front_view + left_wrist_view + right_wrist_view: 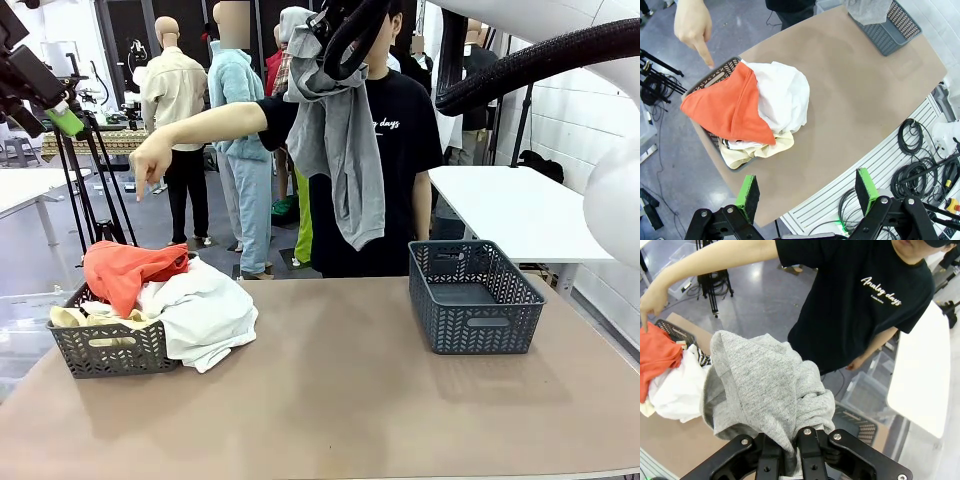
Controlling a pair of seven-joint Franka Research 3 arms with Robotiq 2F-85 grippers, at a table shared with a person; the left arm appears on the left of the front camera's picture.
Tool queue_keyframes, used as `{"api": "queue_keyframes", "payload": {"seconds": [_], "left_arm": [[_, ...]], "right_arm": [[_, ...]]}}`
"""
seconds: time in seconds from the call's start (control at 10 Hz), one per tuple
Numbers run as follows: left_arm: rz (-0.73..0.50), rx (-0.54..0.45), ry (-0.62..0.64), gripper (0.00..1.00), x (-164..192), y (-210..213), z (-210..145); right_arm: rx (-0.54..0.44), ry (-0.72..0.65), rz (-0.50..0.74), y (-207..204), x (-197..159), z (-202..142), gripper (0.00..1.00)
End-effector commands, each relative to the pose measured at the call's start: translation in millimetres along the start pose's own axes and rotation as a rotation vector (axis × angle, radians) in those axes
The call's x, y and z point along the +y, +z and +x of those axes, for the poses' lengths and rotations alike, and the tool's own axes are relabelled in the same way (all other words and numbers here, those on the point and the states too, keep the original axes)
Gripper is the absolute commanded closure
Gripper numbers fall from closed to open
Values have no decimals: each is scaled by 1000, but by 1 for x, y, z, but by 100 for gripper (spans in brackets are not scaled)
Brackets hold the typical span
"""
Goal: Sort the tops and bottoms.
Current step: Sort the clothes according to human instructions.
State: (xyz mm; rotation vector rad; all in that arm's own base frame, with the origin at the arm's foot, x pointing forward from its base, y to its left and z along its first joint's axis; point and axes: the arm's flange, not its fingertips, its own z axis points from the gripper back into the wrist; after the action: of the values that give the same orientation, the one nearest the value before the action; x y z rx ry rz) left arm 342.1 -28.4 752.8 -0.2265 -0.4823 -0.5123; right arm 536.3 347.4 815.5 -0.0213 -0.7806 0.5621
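Note:
High over the table's middle, my right gripper [322, 28] [790, 460] is shut on a grey garment [340, 140] [765, 385] that hangs free in front of the person. The left basket [105, 350] [715, 80] holds an orange-red garment [125, 272] [730, 107] on top, a white one [205, 310] [782, 95], a pale yellow one [70, 318] [760, 150] and a black-and-white patterned piece [702, 357]. My left gripper [60, 112] [807, 192] stands open, high above and to the left of that basket, with nothing between its green pads [749, 192].
The person's hand [150, 160] [692, 22] points down at the left basket from its far side. An empty dark grey basket [472, 295] [890, 27] stands at the table's right. A tripod [100, 180] stands beyond the far left edge. Bare tabletop [330, 390] lies between the baskets.

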Motion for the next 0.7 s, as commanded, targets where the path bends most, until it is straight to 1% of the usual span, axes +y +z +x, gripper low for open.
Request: {"api": "queue_keyframes", "payload": {"seconds": [0.0, 0.6], "left_arm": [[3, -3, 8, 0, 0, 1, 0], [3, -3, 8, 0, 0, 1, 0]], "right_arm": [[-20, -2, 1, 1, 0, 2, 100], [-20, -2, 1, 1, 0, 2, 100]]}}
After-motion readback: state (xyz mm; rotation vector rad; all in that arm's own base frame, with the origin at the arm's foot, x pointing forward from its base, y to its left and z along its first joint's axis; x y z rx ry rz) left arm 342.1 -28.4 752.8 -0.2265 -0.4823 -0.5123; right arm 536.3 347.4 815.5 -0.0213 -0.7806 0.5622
